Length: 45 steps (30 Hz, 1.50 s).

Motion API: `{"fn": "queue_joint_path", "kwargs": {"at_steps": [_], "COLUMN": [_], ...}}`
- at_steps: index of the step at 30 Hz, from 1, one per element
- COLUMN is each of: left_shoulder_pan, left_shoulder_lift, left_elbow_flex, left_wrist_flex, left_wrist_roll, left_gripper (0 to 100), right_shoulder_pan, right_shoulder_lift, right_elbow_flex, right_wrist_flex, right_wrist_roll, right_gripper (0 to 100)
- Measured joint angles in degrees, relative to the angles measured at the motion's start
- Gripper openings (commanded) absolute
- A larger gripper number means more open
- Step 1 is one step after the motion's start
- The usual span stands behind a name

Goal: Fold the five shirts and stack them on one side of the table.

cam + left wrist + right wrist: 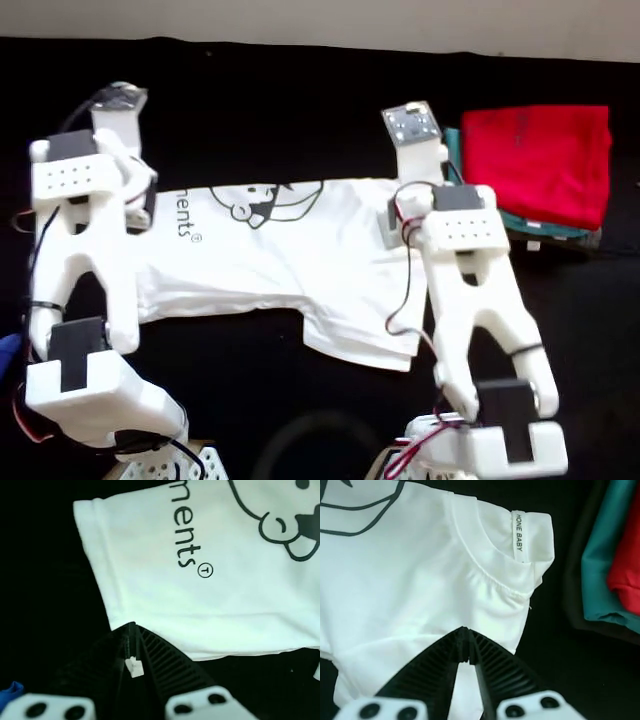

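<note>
Black cloth covers the table [300, 80], and at its near edge the two white arms rise from their bases, one on each side. Just beyond them a white shirt [300, 260] lies spread across the middle of the table. On the right side of its near edge, a sleeve sticks out toward the arms. The left gripper [131, 626] sits at the shirt's left end, by the hem next to the dark lettering. Its ribbed black jaws are drawn tight together, with the tips meeting above the edge of the fabric. The right gripper [465, 630] is at the shirt's right end, near the collar and its small sewn label. Its jaws are likewise pressed closed, tips together above the white cloth. A line-drawn cartoon print [265, 203] runs along the far edge of the shirt between the two grippers. A bit of something blue [10, 692] lies at the table's left edge, close to the left arm. Farther off, at the far right of the table and apart from the white shirt, a folded red shirt [545, 160] rests on top of a folded teal shirt [540, 228].
</note>
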Motion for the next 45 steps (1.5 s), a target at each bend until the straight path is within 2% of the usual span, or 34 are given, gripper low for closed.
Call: {"fn": "queue_joint_path", "kwargs": {"at_steps": [3,8,13,17,20,23,28,32,36,42,45], "left_shoulder_pan": [1.5,0.3,-1.8,-3.7,-5.8,-7.5,-8.0,-8.0,-7.0,-2.5,-2.0], "left_shoulder_lift": [0.0,0.0,-0.3,-0.5,-0.4,-0.4,-0.4,0.1,2.4,14.1,20.6], "left_elbow_flex": [8.2,20.2,26.7,27.4,25.8,21.5,9.6,-1.0,-4.0,-5.8,-9.8], "left_wrist_flex": [-4.2,-11.6,-13.3,-12.4,-9.8,-3.9,7.2,9.9,6.7,-7.0,-11.3], "left_wrist_roll": [0.0,0.0,-3.0,-4.7,-4.8,-4.8,-4.8,-4.8,-2.1,5.2,7.6], "left_gripper": [1,1,1,1,1,1,1,1,1,1,1], "right_shoulder_pan": [-0.3,-0.3,0.0,1.0,1.6,1.8,1.8,1.8,1.8,1.5,1.4], "right_shoulder_lift": [8.2,21.1,30.1,31.2,31.3,31.3,28.6,23.9,22.7,22.9,25.8], "right_elbow_flex": [-4.6,-12.3,-17.8,-19.6,-19.7,-19.7,-19.7,-19.7,-19.7,-19.2,-19.3], "right_wrist_flex": [-1.4,-2.3,-2.3,-2.3,-2.2,-1.8,0.3,0.4,0.2,-6.7,-8.4], "right_wrist_roll": [0.0,0.0,0.0,0.0,0.0,0.0,0.0,0.0,0.0,0.0,0.0], "right_gripper": [0.6,0.6,0.6,0.6,0.6,0.6,0.6,0.6,0.6,0.6,0.6]}}
